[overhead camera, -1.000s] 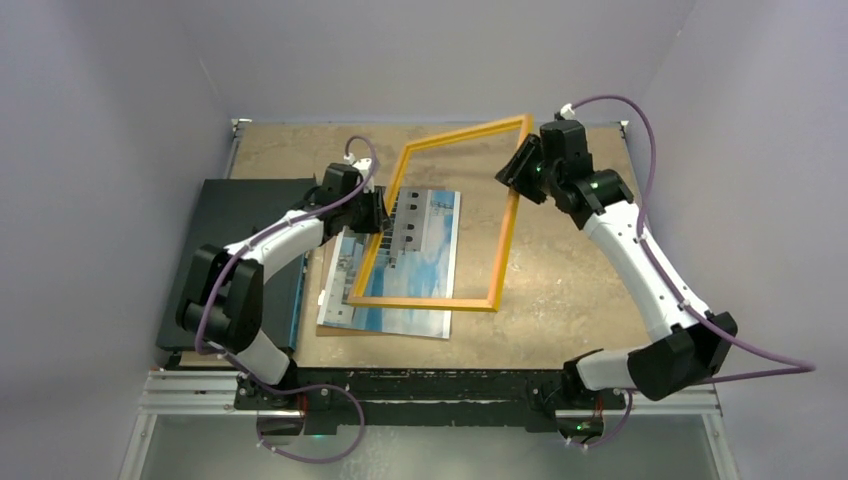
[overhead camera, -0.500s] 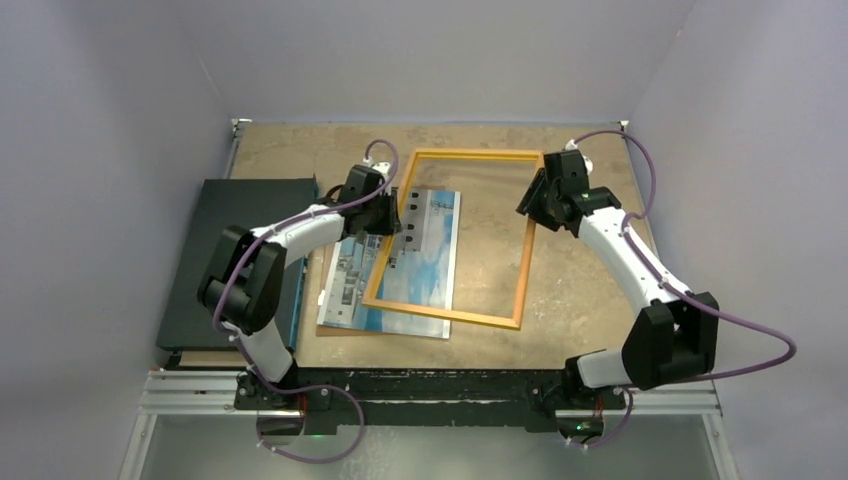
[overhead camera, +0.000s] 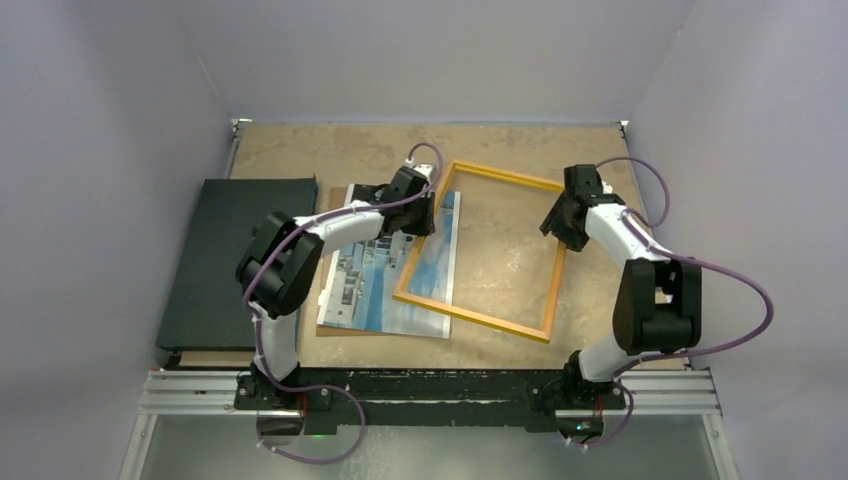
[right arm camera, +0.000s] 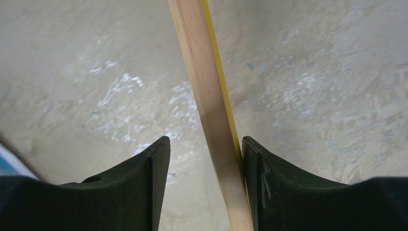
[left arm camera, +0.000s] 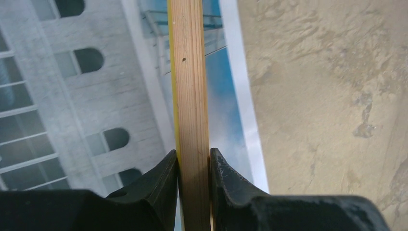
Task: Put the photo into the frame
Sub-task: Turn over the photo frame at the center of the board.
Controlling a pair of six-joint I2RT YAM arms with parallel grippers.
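Observation:
The yellow-orange frame (overhead camera: 470, 318) lies tilted across the table, its left part over the photo (overhead camera: 370, 280). The photo, a grey-white building against blue sky, lies face up. My left gripper (overhead camera: 425, 208) is shut on the frame's left rail; in the left wrist view both fingers of this gripper (left arm camera: 193, 156) press the wooden rail (left arm camera: 188, 72) above the photo (left arm camera: 72, 96). My right gripper (overhead camera: 560, 222) straddles the right rail. Seen from the right wrist, that gripper (right arm camera: 206, 144) is open: the rail (right arm camera: 202, 72) leans on the right finger (right arm camera: 269, 183), with a gap to the left one.
A brown backing board (overhead camera: 324, 290) shows under the photo's left edge. A flat black panel (overhead camera: 230, 260) lies at the table's left side. The back wall and side walls close in the tabletop (overhead camera: 500, 250).
The frame has come down from a raised tilt and shifted right, so it covers less of the photo. Both arms moved right with it. The right jaws have opened off the rail.

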